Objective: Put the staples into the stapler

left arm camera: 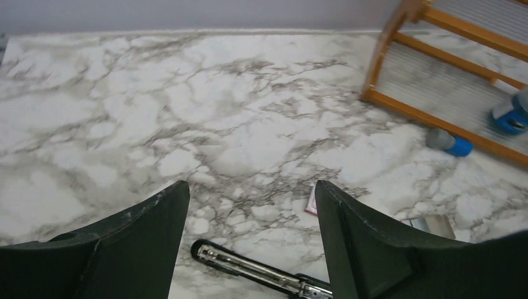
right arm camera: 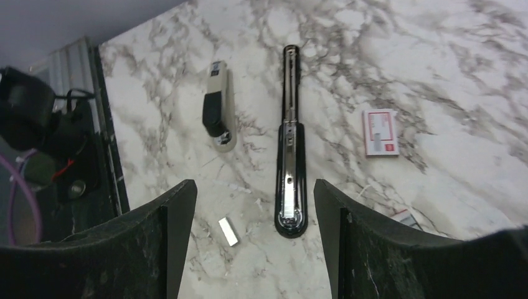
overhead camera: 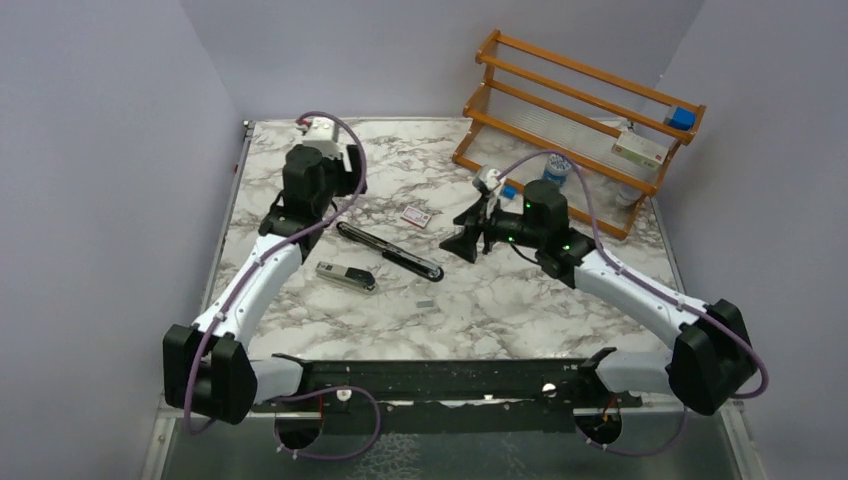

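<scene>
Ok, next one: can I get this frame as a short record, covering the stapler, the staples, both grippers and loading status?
stapler: opened out flat, silver channel showing
staples box: lying flat, beside the stapler, not touching it
loose staple strip: lying near the stapler's end, outside the channel
left gripper: open, empty
right gripper: open, empty
other: grey-and-black object beside the stapler; wooden rack back right
loading: not yet done

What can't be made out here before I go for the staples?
- Stapler, right wrist view: whether its silver channel already holds staples is too small to tell.
- Staple box, left wrist view: mostly hidden behind a finger of the left gripper; stapler cut off by the bottom edge.
- Small pale item, right wrist view: partly hidden by the right gripper; unidentifiable.
</scene>
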You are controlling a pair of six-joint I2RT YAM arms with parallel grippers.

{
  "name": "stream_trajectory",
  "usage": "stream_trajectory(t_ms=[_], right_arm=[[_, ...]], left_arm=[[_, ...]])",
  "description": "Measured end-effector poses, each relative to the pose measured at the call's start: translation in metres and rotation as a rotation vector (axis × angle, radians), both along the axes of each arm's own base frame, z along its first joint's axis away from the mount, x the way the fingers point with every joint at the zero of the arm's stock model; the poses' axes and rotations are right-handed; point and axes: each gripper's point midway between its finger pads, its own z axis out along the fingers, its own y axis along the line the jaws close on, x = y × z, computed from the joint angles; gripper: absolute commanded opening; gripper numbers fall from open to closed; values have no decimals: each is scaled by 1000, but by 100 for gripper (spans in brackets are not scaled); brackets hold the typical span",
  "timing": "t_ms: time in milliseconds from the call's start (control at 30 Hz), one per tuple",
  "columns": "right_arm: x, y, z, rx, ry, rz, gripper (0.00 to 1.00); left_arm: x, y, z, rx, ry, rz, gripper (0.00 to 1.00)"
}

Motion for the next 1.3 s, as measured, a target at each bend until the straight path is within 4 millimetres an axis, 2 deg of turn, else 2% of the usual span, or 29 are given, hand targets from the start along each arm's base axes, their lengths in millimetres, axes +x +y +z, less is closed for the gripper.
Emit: stream_trajectory(t_ms=[100, 167, 300, 400, 467, 633, 967, 1300], right_arm=[[-20, 26, -25, -78, -25, 148, 72], [-35, 40, -50, -149, -45, 244, 71], [-64, 60, -101, -264, -38, 419, 70], [-74, 60, -134, -331, -22, 497, 69], [-76, 59, -150, -362, -24, 529, 68], [-77, 57, -167, -398, -69, 580, 58], [-84, 61, -209, -489, -26, 663, 44], [-81, 67, -211, -543, -84, 659, 25]], left_arm=[[13, 44, -19, -67, 81, 130, 77], [17, 66, -34, -96, 136, 196, 77], [15, 71, -55, -122, 206, 215, 77], [12, 69, -67, -131, 239, 210, 77], [10, 68, -73, -131, 260, 208, 77], [10, 68, -83, -124, 293, 212, 78], [10, 68, -85, -124, 299, 210, 78], [10, 68, -88, -122, 306, 210, 78]])
